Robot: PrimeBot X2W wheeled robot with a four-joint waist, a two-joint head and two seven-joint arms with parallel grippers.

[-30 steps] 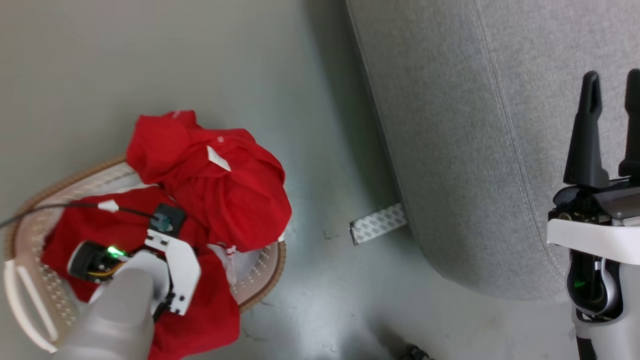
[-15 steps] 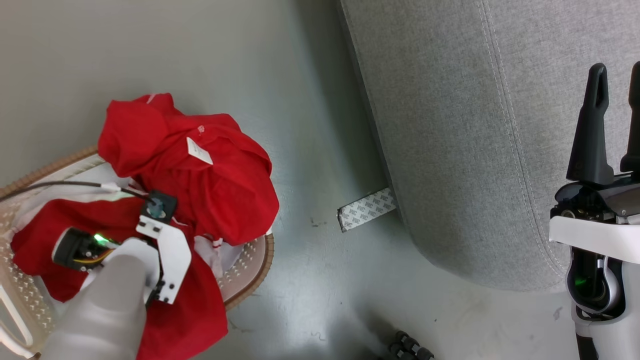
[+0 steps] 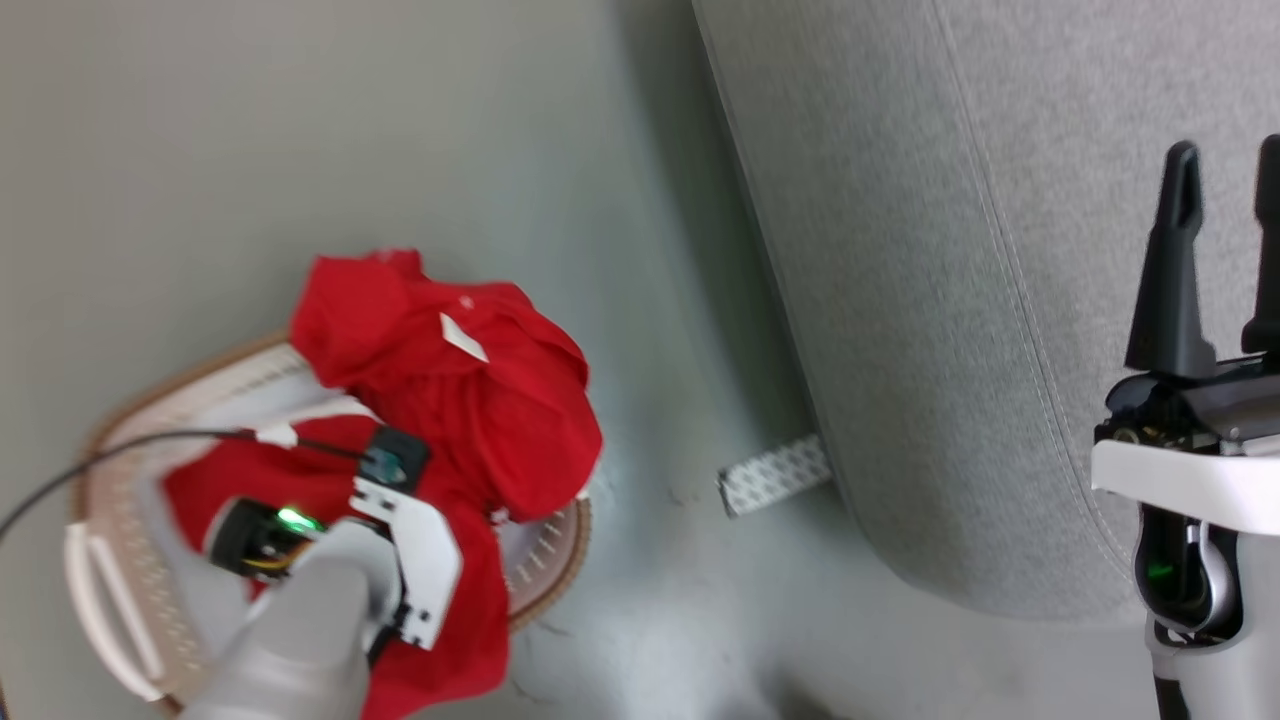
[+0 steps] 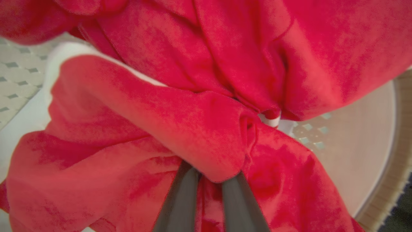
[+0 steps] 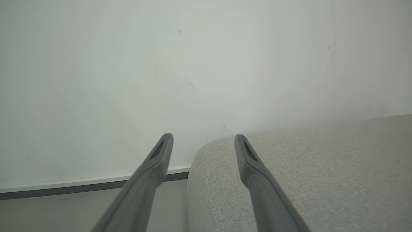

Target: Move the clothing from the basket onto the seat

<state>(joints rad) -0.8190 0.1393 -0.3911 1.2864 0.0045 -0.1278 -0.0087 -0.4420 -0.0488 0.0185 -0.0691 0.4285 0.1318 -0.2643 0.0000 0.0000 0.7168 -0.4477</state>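
The clothing [image 3: 500, 420] is a heap of bright red fabric with a small white tag, piled in the basket [image 3: 150, 400] and spilling over its brown rim at the near side. My left wrist is down in the heap. In the left wrist view my left gripper [image 4: 210, 180] is shut on a fold of the clothing [image 4: 193, 80], its tips covered by the fabric, with the cream basket [image 4: 363, 135] wall behind. My right gripper [image 3: 1225, 160] stands open and empty over the light grey seat [image 3: 950, 250], and the same gripper [image 5: 203, 138] points past the seat [image 5: 322, 167] corner.
A patterned grey strip [image 3: 775, 473] lies on the floor at the foot of the seat. A black cable [image 3: 100, 455] runs from my left wrist across the basket. Grey floor separates basket and seat. A pale wall with a baseboard [image 5: 80, 185] stands behind the seat.
My left gripper has closed on the red fabric, which has bunched in towards my wrist. The head camera has shifted. My right gripper stays open in place.
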